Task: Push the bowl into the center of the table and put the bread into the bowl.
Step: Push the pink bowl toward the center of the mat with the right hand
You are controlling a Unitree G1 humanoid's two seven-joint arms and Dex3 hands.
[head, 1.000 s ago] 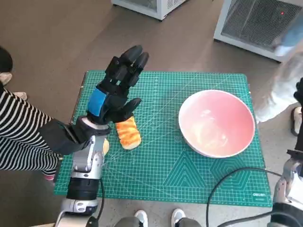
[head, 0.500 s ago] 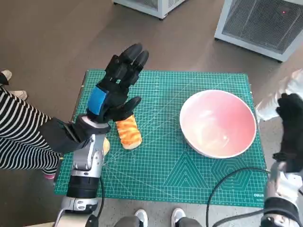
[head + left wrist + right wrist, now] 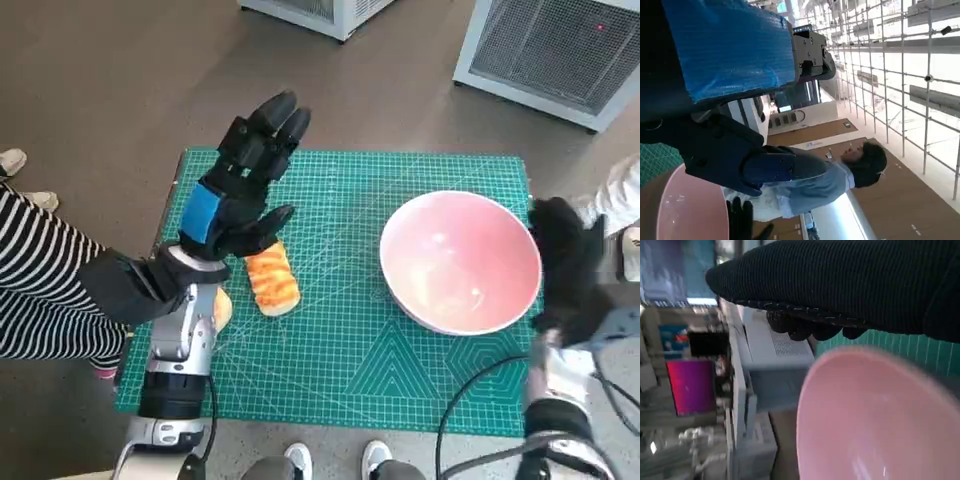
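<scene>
A pink bowl (image 3: 460,262) stands on the right half of the green mat (image 3: 350,370), near its right edge. The orange, striped bread (image 3: 272,282) lies on the mat's left part. My left hand (image 3: 243,190) hovers above the mat just beyond the bread, fingers spread and holding nothing. Blurred, my gloved right hand (image 3: 565,268) is at the bowl's right rim; whether it touches I cannot tell. In the right wrist view the glove (image 3: 850,285) crosses the top, above the bowl (image 3: 880,420). The left wrist view shows the taped hand (image 3: 725,55) and part of the bowl (image 3: 680,210).
A small yellow object (image 3: 222,308) lies under my left forearm. A person's striped sleeve (image 3: 40,290) reaches in at the left, and pale clothing (image 3: 620,190) shows at the right. White appliances (image 3: 560,45) stand beyond the table. A black cable (image 3: 480,395) crosses the mat's front right.
My right hand has moved from the lower right corner to the bowl's right rim. The left hand, bread and bowl have hardly moved. The person at the right has drawn back.
</scene>
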